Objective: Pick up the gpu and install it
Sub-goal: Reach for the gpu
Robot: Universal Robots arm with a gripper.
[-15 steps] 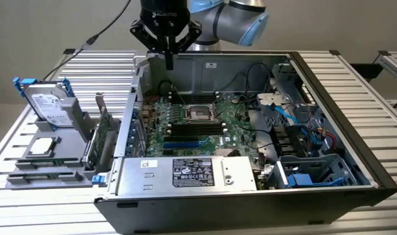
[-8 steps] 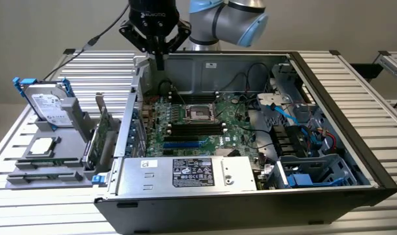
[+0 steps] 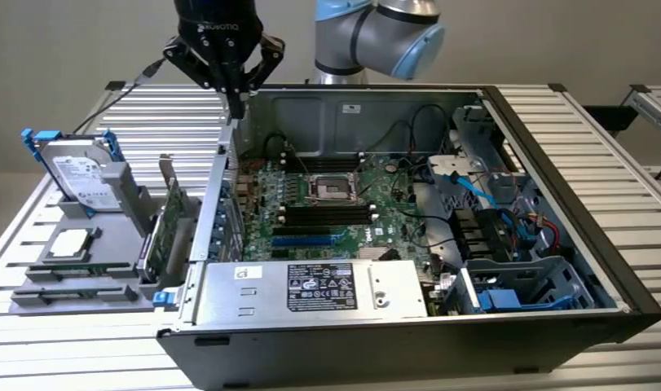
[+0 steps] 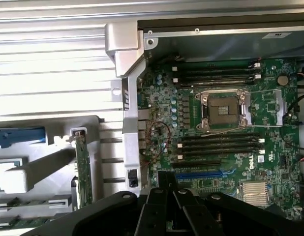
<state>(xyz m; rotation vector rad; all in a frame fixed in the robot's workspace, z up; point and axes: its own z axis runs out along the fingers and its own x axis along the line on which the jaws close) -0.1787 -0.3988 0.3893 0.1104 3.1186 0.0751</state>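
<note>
Slatted metal tabletop (image 3: 145, 114), with an open computer case (image 3: 341, 110) lying on it.

Exterior view: gripper (image 3: 235, 104) pinched together and empty, hovering over the case's rear corner on the exterior view's left. gpu (image 3: 169, 224) stands on edge in the grey rack (image 3: 102, 244) just beside the case, near the hard drive (image 3: 80, 171).

Wrist view: gripper (image 4: 167, 182) above the motherboard (image 4: 216, 123). gpu (image 4: 83, 167) is edge-on outside the case wall, untouched.
</note>
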